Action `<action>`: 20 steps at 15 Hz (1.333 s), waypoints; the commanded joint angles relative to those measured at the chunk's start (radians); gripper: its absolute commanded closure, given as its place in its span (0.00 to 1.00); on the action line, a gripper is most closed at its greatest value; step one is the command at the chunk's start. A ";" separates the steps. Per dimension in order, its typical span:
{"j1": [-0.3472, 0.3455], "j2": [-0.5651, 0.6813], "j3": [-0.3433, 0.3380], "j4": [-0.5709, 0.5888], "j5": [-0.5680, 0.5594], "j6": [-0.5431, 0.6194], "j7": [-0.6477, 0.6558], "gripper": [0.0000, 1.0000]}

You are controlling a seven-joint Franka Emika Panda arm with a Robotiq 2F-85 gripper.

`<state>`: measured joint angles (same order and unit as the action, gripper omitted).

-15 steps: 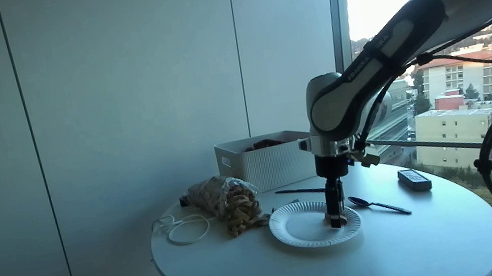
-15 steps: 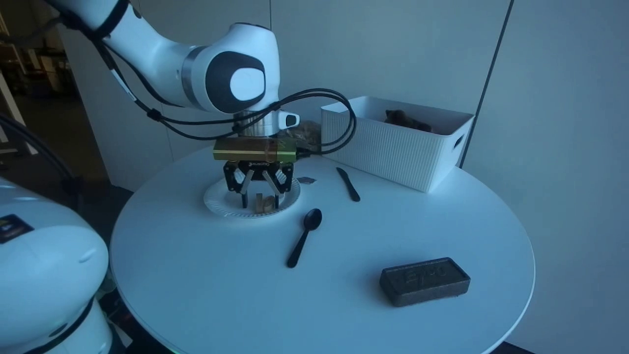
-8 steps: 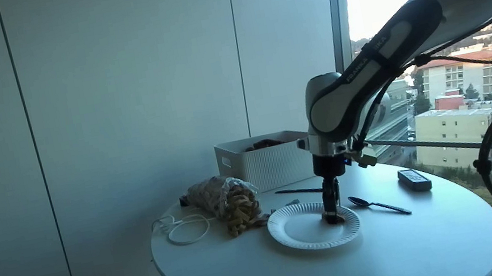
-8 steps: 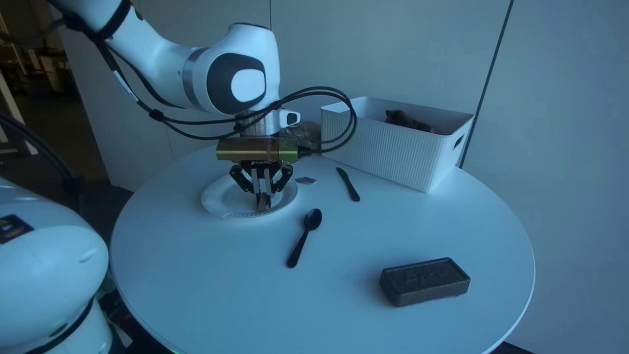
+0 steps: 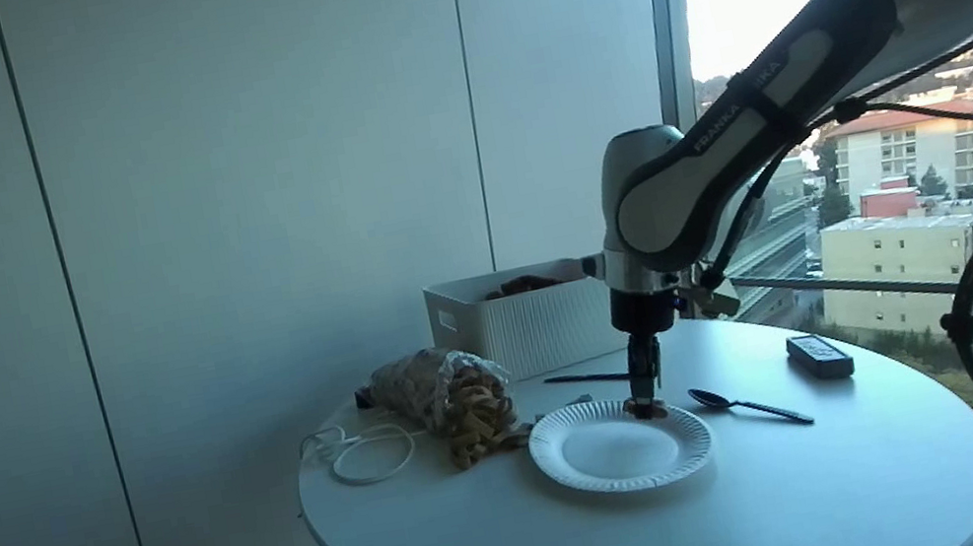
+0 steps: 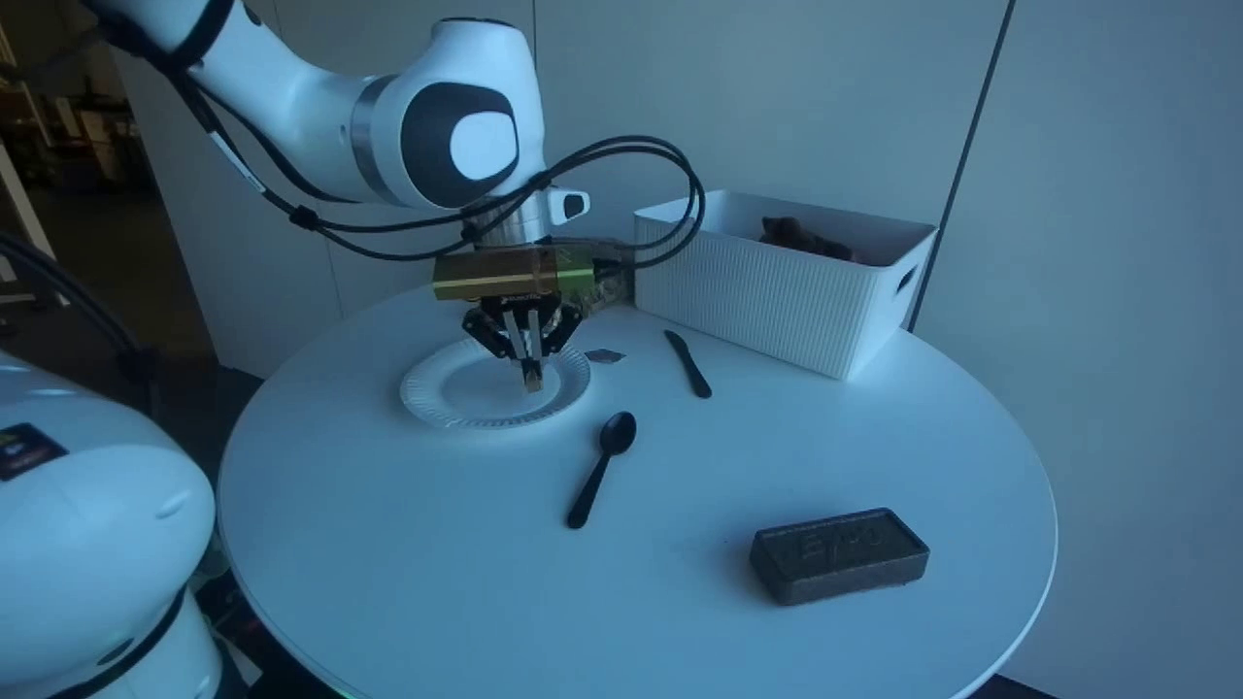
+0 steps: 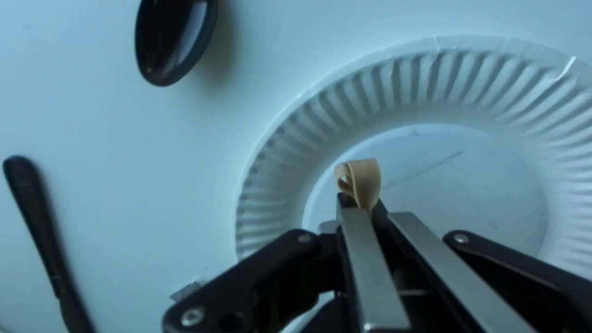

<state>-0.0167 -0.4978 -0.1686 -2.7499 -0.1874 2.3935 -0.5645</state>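
A tan looped band (image 7: 367, 178) is pinched by my gripper (image 7: 362, 202), its loops sticking out past the fingertips in the wrist view. Under it lies a white paper plate (image 7: 273, 185) with a fluted rim, bare where it shows. Both exterior views have the gripper (image 6: 531, 367) pointing down over the plate (image 6: 427, 396), with a bit of the band (image 6: 533, 383) below the fingertips. The band appears raised a little off the plate. Most of the pinched part is hidden between the fingers.
A black spoon (image 6: 602, 466) and black knife (image 6: 689, 367) lie beside the plate. A dark block (image 6: 840, 558) sits farther off. Behind stand a white bin (image 6: 757, 291) with something brown inside and a clear bag (image 5: 411, 386) spilling tan bands (image 5: 477, 415). A white cable (image 5: 377, 477) lies near the table edge.
The jaws came together from wide apart and took hold of the tan band. The gripper then rose from the plate with it. The plate shifted very slightly.
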 commanded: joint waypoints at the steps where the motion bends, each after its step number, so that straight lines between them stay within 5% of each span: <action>1: 0.039 -0.071 0.012 0.002 -0.023 0.027 -0.071 0.94; 6: 0.148 -0.032 0.031 0.003 0.006 0.129 -0.165 0.93; 12: 0.167 0.090 0.132 -0.009 -0.094 0.466 -0.128 0.93; 15: 0.051 0.158 0.220 -0.010 -0.235 0.659 -0.022 0.93; 20: -0.325 0.187 0.459 0.053 -0.474 0.779 0.213 0.93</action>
<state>-0.1469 -0.3143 0.1582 -2.7442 -0.5640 3.1193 -0.4599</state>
